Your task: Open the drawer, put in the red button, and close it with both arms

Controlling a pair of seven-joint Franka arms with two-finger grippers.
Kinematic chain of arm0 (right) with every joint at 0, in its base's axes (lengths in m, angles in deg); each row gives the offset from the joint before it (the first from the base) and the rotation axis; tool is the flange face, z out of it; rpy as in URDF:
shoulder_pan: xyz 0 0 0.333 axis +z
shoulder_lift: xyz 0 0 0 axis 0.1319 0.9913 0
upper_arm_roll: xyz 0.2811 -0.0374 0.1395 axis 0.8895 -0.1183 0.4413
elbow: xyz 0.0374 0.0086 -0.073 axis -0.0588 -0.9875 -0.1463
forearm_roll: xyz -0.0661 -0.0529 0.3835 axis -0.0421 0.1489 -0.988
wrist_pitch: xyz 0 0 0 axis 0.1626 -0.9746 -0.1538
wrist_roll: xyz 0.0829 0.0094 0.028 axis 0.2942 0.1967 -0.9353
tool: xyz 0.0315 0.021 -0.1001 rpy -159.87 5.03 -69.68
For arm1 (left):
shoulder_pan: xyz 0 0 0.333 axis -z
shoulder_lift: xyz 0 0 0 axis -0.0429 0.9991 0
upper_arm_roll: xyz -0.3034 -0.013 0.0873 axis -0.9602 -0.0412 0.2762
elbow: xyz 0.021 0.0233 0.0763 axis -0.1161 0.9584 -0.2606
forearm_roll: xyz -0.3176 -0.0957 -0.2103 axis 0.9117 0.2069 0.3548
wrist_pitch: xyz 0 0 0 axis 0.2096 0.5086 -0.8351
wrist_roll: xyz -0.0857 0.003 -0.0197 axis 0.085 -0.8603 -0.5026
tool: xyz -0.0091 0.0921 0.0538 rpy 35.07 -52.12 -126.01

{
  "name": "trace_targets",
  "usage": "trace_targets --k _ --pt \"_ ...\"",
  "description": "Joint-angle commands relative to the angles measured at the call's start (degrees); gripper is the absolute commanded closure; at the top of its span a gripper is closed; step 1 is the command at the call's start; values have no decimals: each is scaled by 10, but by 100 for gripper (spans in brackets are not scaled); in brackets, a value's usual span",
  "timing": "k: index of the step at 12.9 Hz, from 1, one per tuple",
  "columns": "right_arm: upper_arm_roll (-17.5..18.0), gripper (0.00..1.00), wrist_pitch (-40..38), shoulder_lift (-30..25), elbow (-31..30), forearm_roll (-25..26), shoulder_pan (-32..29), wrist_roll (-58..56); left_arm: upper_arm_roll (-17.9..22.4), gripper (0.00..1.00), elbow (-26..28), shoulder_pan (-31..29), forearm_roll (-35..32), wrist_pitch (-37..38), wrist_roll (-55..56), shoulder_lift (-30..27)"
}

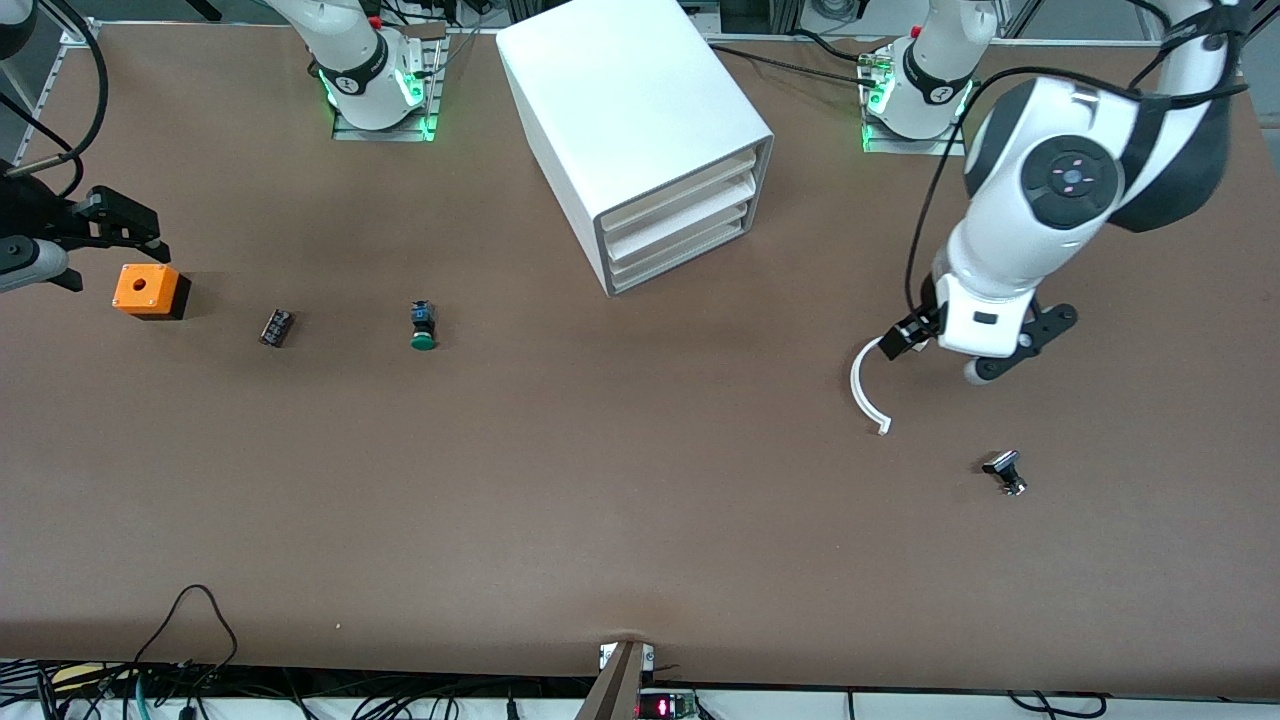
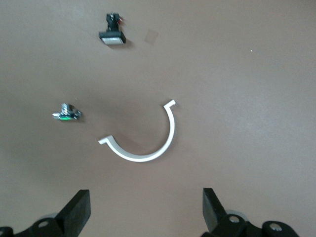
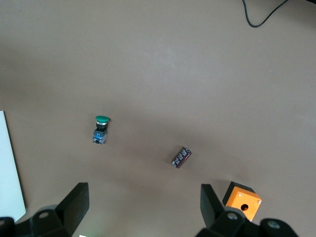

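One small black part [image 1: 1005, 472] with a pale face lies nearest to the front camera, toward the left arm's end of the table [image 1: 620, 480]. Whether it is the red button I cannot tell. A little farther lies a white curved strip [image 1: 866, 392], flat on the table, shaped like half of a ring. The left gripper [image 1: 975, 345] hangs over the table just beside this strip. In the left wrist view its fingers [image 2: 79, 210] are spread wide and hold nothing.

Farther again, toward the right arm's end, three things lie in a loose row, well apart from each other: a green button [image 1: 423, 326] on its side, a small dark block [image 1: 277, 327] and an orange square box [image 1: 148, 290]. The right gripper [image 1: 90, 250] hangs just beside the orange box, also with spread, empty fingers [image 3: 78, 202].

Farthest, between the two arm bases, stands the white cabinet [image 1: 640, 110]. Its drawers [image 1: 680, 215] are stacked one above the other, and all are pushed in.
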Motion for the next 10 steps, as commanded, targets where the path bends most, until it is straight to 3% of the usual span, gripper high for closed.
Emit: trace_targets --k 1,4,10 --pt "-1 0 -5 2 7 2 -1 -8 -7 0 -32 -27 -3 49 -73 -1" --pt "0 0 -4 2 7 2 -1 -8 8 0 -60 -38 -1 78 -163 -5" --pt "0 0 -3 2 7 2 0 -8 105 0 -62 -34 55 119 -461 -63"
